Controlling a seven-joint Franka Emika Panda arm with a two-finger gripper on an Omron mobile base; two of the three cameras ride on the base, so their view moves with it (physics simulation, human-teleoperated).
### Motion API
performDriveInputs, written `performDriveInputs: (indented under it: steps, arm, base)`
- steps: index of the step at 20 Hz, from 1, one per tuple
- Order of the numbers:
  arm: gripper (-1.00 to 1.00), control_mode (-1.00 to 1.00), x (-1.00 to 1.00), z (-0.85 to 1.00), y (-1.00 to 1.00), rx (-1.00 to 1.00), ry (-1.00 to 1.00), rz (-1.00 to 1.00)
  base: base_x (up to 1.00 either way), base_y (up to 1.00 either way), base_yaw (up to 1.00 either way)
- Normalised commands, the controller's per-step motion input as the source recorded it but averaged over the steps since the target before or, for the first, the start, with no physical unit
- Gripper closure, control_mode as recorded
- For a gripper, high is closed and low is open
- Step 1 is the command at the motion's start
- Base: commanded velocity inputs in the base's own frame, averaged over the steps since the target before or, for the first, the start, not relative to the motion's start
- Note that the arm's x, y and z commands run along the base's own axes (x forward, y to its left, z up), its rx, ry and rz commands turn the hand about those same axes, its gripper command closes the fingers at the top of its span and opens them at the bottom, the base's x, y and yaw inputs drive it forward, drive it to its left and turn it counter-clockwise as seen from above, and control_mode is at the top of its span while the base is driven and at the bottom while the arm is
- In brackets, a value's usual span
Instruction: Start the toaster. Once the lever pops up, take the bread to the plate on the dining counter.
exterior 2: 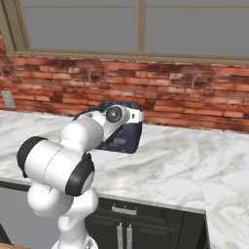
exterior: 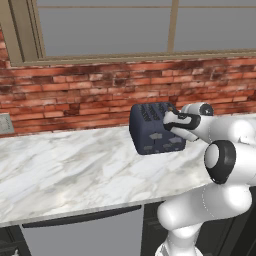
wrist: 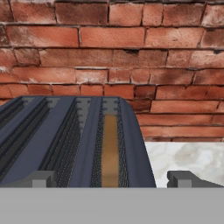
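Observation:
The dark navy toaster (exterior: 150, 129) stands on the marbled kitchen counter (exterior: 70, 167) close to the brick wall, its pale buttons facing the front. In the right base view my arm covers much of the toaster (exterior 2: 130, 138). My gripper (exterior: 169, 119) hovers at the toaster's right end, just above its top. Seen from the hand, the slotted top of the toaster (wrist: 65, 140) runs away from me, and a tan slice of bread (wrist: 109, 148) sits down in the rightmost slot. My gripper (wrist: 111, 180) is open, its fingertips (wrist: 41, 179) wide apart with nothing between them. The plate and dining counter are out of view.
A red brick wall (exterior: 75, 95) with a window above it backs the counter. A wall outlet (exterior: 5, 124) sits at the far left. Dark cabinet doors (exterior 2: 124, 228) lie under the counter's front edge. Bare counter stretches left and right of the toaster.

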Motion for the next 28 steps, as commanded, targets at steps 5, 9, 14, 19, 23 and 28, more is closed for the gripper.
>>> performDriveInputs:
  steps: [5,9,14,19,23,28]
  arm:
    - [-1.0,-1.0,0.0,0.0,0.0,0.0,0.0,0.0]
    - [-1.0,-1.0,0.0,0.0,0.0,0.0,0.0,0.0]
    - [-1.0,-1.0,0.0,0.0,0.0,0.0,0.0,0.0]
    - [-1.0,-1.0,0.0,0.0,0.0,0.0,0.0,0.0]
    - [-1.0,-1.0,0.0,0.0,0.0,0.0,0.0,0.0]
    - [-1.0,-1.0,0.0,0.0,0.0,0.0,0.0,0.0]
  base:
    - [0.0,0.0,0.0]
    - [0.0,0.0,0.0]
    - [0.0,0.0,0.0]
    - [0.0,0.0,0.0]
    - [0.0,0.0,0.0]
    - [0.0,0.0,0.0]
